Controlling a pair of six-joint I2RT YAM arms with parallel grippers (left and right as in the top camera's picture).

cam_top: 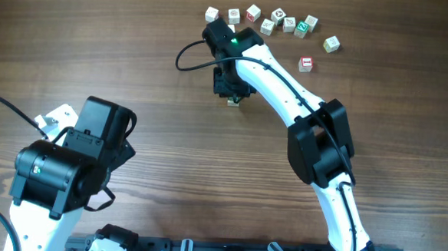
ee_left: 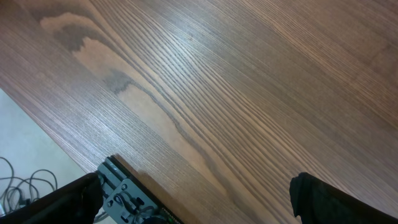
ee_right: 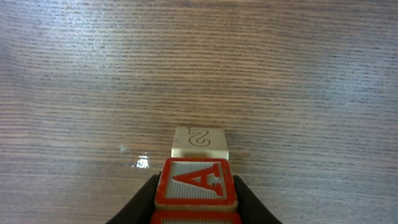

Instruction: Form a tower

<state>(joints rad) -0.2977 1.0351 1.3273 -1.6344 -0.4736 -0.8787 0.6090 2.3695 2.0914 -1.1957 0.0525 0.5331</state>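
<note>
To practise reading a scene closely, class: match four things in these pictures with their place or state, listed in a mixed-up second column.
Things:
1. left gripper
2. right gripper
3. pale cube with a curly mark
4. loose cubes

Places or states:
a. scattered at the far side of the table, away from the arm bases
b. shut on the red A cube
c. open, over bare wood
d. ungripped, just beyond the red A cube

Pairs: 1-c, 2-b, 3-d, 4-a
</note>
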